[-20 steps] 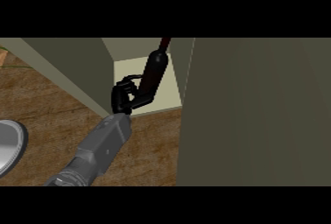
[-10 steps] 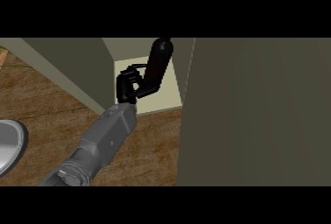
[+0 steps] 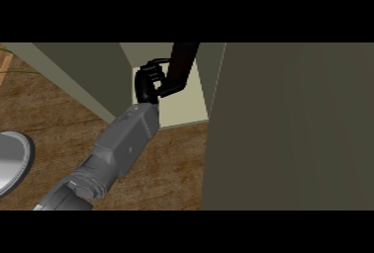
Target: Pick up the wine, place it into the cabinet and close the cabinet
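My left hand (image 3: pixel 148 81), top centre of the frame, is curled round the dark glass wine bottle (image 3: pixel 179 66), held inside the pale-floored olive cabinet (image 3: pixel 182 108). I'd judge it heavy, rigid, slick and breakable, best gripped mid-body. The wood-grain worktop (image 3: pixel 66 113) lies lower left.

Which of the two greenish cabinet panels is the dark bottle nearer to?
The big panel filling the view's right. The wine bottle stands close to its edge, while the robot hand sits between the bottle and the slanted panel at the left.
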